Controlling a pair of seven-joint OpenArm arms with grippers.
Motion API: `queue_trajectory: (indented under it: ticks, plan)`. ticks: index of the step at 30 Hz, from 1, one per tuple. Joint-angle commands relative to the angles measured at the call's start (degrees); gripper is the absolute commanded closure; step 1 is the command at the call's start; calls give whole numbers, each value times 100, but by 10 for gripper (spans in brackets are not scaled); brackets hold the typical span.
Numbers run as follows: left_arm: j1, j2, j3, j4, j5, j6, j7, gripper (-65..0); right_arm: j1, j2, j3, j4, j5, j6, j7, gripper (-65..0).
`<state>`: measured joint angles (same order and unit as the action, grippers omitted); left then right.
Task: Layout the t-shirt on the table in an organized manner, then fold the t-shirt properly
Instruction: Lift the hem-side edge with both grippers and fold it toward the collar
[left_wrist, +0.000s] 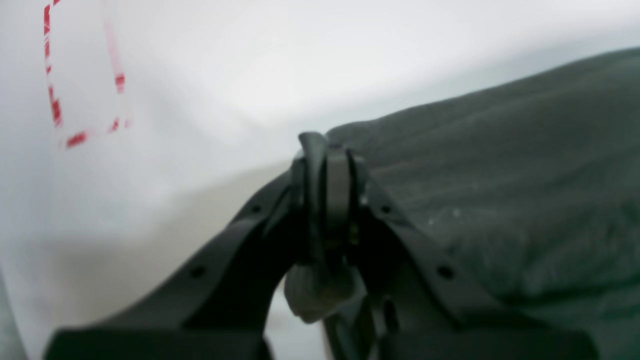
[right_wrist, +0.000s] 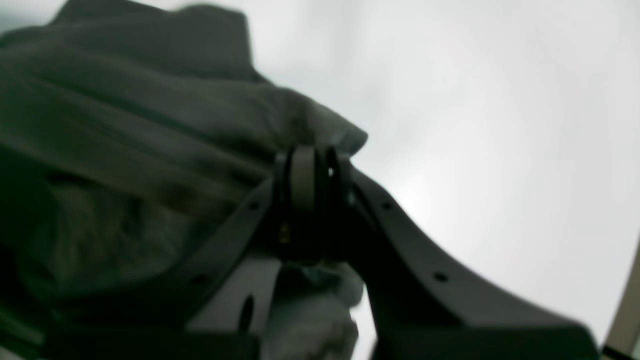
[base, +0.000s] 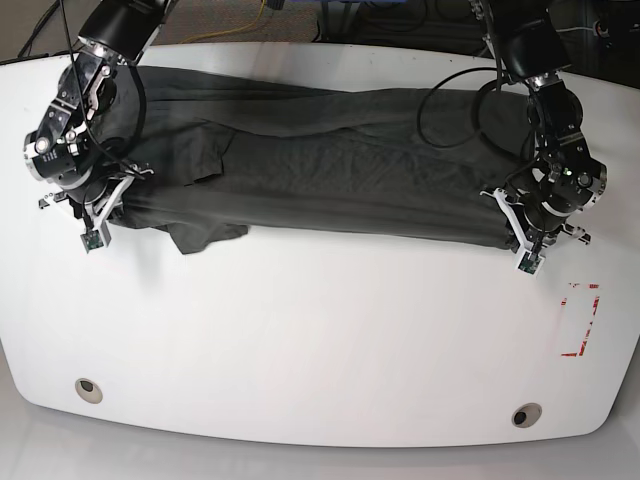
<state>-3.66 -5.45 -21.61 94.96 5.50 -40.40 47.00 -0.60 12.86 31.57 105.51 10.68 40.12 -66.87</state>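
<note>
T-shirt (base: 330, 160) stretched with its near edge held up off the white surface (base: 320, 340); left fingers (left_wrist: 327, 165) and right fingers (right_wrist: 312, 172) both clamped on its near corners.

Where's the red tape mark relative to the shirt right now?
In the base view the red tape mark lies on the table near its right edge, just below the left claw pinching the t-shirt.

The t-shirt (base: 330, 170) is held stretched over the far half of the bench (base: 320, 340), its two near corners sitting at the right end effector (base: 100, 215) and the left end effector (base: 515, 235). A tape mark (base: 582, 320) is lying just nearer than the left one.
</note>
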Motion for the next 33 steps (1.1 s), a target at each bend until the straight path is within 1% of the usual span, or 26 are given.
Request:
queue_trajectory:
  ticks: [1,6,12,20,23,25,27,29,30,33]
  plan:
    - [28,-66,-6,293,9,40,104,-23,-76,98,38,407,-8,-12,-43,-25]
    - [309,-66,2,522,9,40,333,-23,-410,98,38,644,-8,-12,-166,-25]
    - [696,-66,2,548,9,40,333,-23,-683,98,30,653,-8,-12,-368,-26]
    - [1258,-92,2,557,17,40,333,-25,-1175,81,12,644,-8,-12,-368,-29]
    - [1461,-110,-6,557,17,40,333,-26,-1325,-60,12,644,-17,-12,-350,-39]
    - [1557,-189,11,557,17,40,333,-40,-1368,-104,12,644,-17,-12,-350,-89]
    - [1601,-206,11,557,17,40,333,-91,-1430,-139,12,644,-26,-12,-341,-159]
    - [1610,-206,11,557,26,40,333,-175,-1492,-139,12,644,-26,-12,-333,-248]
    - [1619,-206,11,557,35,40,333,-250,-1509,-139,12,644,-26,-12,-333,-319]
    - [1619,-215,2,557,44,40,333,-420,-1527,-148,12,644,-26,-12,-324,-467]
